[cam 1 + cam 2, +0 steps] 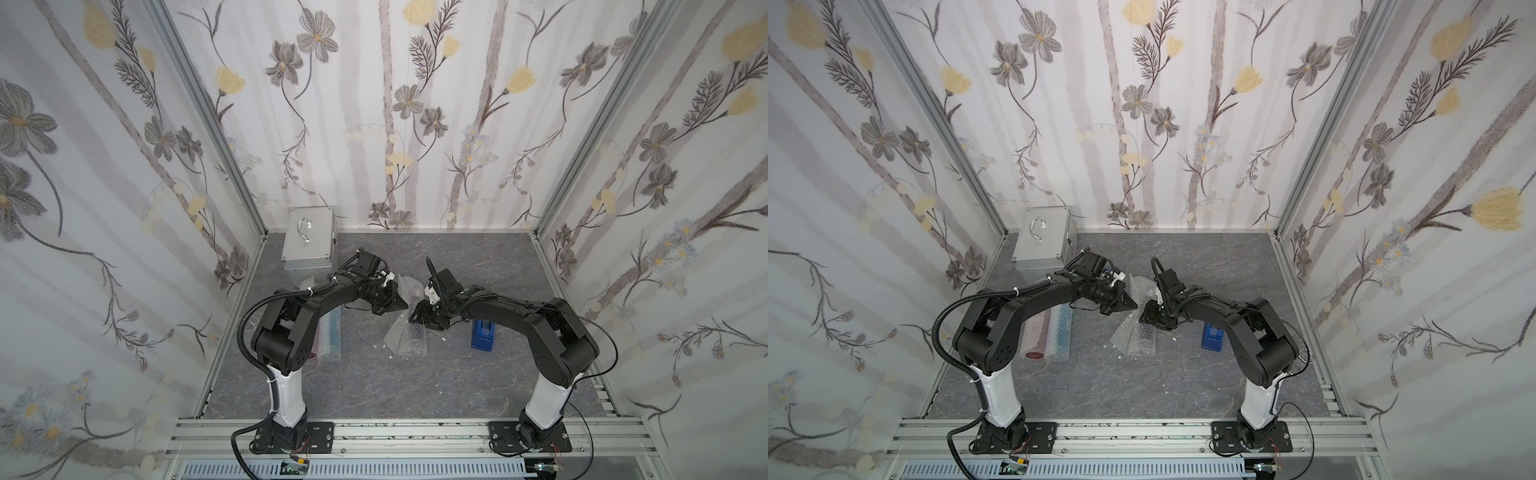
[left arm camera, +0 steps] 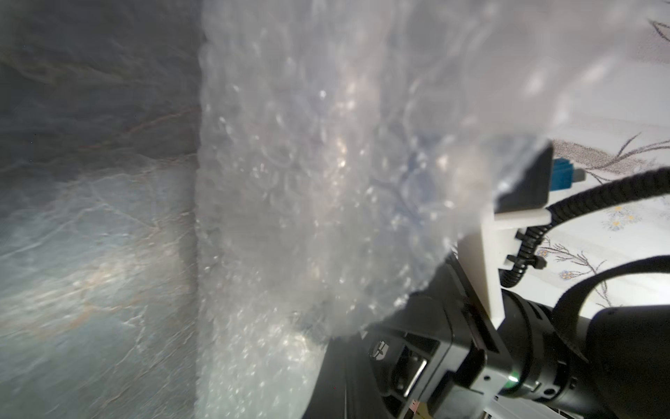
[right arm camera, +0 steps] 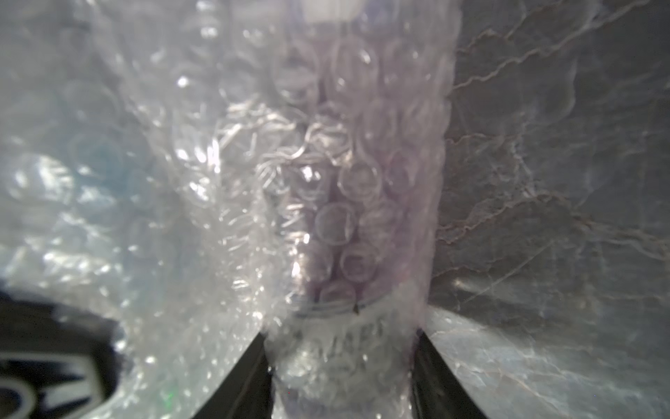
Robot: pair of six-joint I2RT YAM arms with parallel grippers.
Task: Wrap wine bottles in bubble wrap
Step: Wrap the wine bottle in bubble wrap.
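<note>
Two wrapped bottles (image 1: 1054, 332), red and blue showing through, lie side by side at near left of tabletop (image 1: 374, 386), under left arm. Centre: bubble wrap (image 1: 409, 340) sheet, crumpled, one flap raised. Right fingers (image 3: 246, 384) grasp purple bottle (image 3: 355, 217) through wrap. Left fingers (image 1: 397, 304) clenched tight at raised flap; pinch itself hidden. Blue tape dispenser (image 1: 482, 334) beneath right arm. Silver case (image 1: 309, 245) far left, near back wall.
</note>
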